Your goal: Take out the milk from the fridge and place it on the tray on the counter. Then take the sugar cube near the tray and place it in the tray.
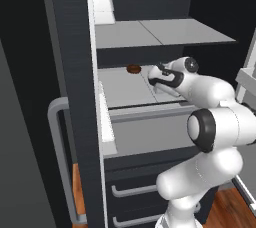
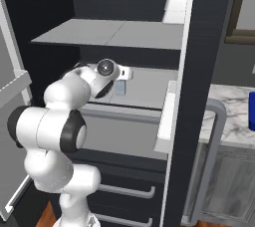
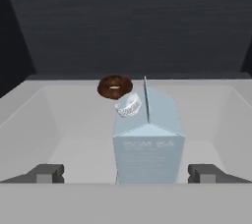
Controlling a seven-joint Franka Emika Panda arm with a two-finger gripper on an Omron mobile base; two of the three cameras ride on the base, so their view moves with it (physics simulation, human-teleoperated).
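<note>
Fridge (image 1: 75, 97) stands open, arm reaching onto its middle shelf (image 1: 125, 89); blue tray (image 2: 250, 111) sits on the marble counter (image 2: 229, 116) to the right. Milk (image 3: 147, 142) stands upright on that shelf, front lettering too blurred to read, brown donut (image 3: 114, 86) just behind it. Fingers (image 3: 127, 173) spread wide, one either side of the carton, not touching it.

Your two base views look from behind the arm, left and right, into the fridge (image 1: 75, 72), sharing its shelves; your hand view sits close above one shelf, facing the milk (image 3: 147, 144).
</note>
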